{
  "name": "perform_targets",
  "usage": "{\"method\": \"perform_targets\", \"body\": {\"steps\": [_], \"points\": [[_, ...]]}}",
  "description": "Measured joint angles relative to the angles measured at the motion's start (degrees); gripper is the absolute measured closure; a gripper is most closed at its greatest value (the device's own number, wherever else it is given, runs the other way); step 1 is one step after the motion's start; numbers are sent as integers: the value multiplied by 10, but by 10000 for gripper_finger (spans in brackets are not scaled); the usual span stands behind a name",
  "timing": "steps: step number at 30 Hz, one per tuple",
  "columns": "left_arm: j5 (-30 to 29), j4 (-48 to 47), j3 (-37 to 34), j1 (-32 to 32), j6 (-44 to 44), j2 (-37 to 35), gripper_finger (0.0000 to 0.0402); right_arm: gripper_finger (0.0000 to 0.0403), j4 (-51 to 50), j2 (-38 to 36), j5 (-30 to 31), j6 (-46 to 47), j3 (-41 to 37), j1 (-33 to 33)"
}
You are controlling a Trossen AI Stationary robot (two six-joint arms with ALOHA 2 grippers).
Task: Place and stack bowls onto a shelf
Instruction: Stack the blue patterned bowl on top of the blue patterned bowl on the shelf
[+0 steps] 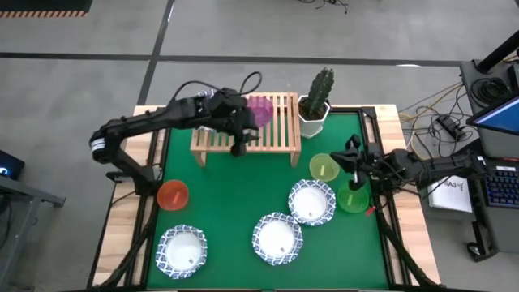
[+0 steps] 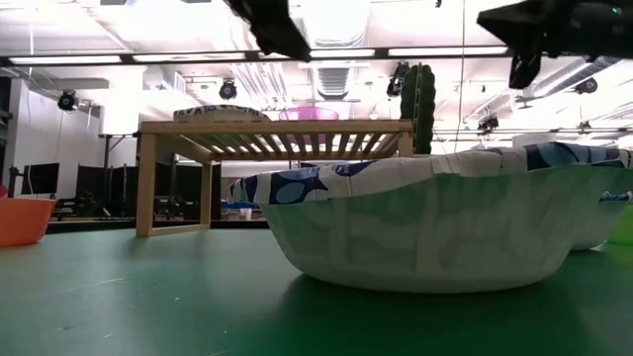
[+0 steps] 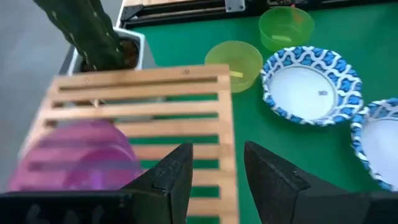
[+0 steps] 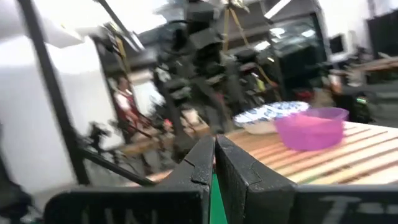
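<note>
- The left pincer (image 1: 240, 139) hovers over the front edge of the shelf (image 1: 280, 139), its fingers apart and empty in the left wrist view.
- The purple bowl (image 1: 259, 109) sits on the shelf's slats; the right wrist view also shows a patterned bowl (image 4: 268, 116) on the slats just behind it.
- This looks like the end of a placing step: the purple bowl is down and the left arm is free.
- The right pincer (image 1: 354, 159) hangs above the desk (image 1: 235, 191) between the yellow bowl (image 1: 324, 168) and the green bowl (image 1: 354, 199), fingers together, holding nothing.
- Still on the desk: the red bowl (image 1: 173, 195) at the left and three patterned bowls (image 1: 276, 238) along the front.
- The cactus pot (image 1: 314, 113) stands just beside the shelf's right end.
- Next, I judge, a pincer must open over a nearby bowl rim, likely yellow or green, grip it and carry it to the shelf, clear of the cactus.
</note>
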Motion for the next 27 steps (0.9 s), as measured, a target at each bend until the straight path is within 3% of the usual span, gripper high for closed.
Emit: {"method": "perform_targets", "body": {"steps": [9,15,22,27], "points": [[0,98,-184,-45,-43,-111,276,394,-270,79,69,-9,168,0],[1,170,-285,-92,-88,-128,277,394,-309,130,76,-32,202,0],[1,186,-296,-167,-94,-102,277,394,-306,156,76,-67,212,0],[0,200,-274,-197,-147,-61,277,394,-311,152,75,-89,213,0]]}}
